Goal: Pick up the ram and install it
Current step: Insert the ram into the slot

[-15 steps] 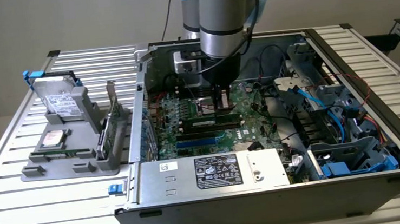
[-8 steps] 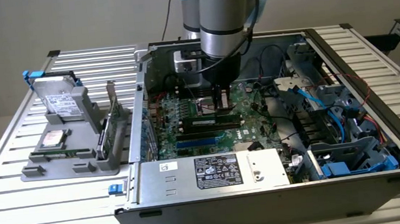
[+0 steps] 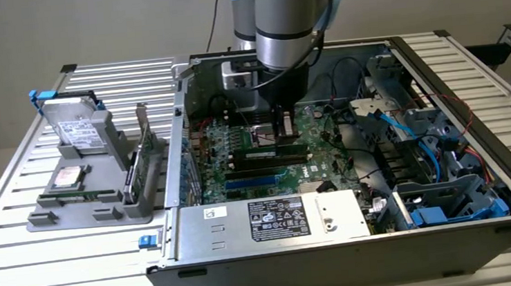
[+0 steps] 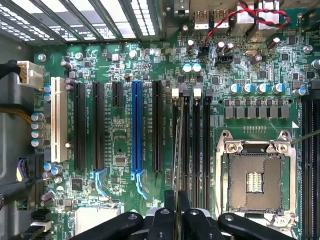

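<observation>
Holding the ram (image 4: 175, 150) edge-on above the memory slots (image 4: 196, 150).
Exterior view: your gripper (image 3: 284, 135) hangs inside the PC case (image 3: 340, 264), power supply (image 3: 272, 219) at its 6 o'clock. Wrist view: fingers (image 4: 169, 206) pinched narrow on the ram, lined over one black slot.

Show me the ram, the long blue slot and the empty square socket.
ram (image 4: 175, 195): wrist view, on its thin edge.
long blue slot (image 4: 136, 130): wrist view, on its middle.
empty square socket (image 4: 255, 181): wrist view, on its centre.
</observation>
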`<control>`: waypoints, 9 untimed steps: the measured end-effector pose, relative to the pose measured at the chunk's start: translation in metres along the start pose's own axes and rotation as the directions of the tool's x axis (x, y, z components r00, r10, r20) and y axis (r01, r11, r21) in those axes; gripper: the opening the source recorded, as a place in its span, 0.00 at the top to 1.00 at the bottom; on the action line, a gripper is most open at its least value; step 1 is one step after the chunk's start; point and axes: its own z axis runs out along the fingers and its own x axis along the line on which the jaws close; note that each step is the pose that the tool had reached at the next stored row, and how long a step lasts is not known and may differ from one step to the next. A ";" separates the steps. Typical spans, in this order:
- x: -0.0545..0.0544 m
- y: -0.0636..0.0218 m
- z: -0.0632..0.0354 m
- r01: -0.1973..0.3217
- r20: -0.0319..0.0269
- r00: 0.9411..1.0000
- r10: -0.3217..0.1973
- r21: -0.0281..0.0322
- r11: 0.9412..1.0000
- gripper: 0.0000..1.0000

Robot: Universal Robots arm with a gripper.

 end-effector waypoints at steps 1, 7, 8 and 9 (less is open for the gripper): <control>0.000 0.0000 0.0000 0.007 0.000 1.000 -0.007 0.001 1.000 0.86; 0.001 -0.0001 -0.0001 0.039 0.000 0.999 -0.039 0.003 0.999 0.86; 0.001 0.0000 0.0000 0.039 0.000 0.999 -0.039 0.003 0.999 0.86; 0.001 0.0000 0.0001 0.039 0.000 0.999 -0.039 0.003 0.999 0.86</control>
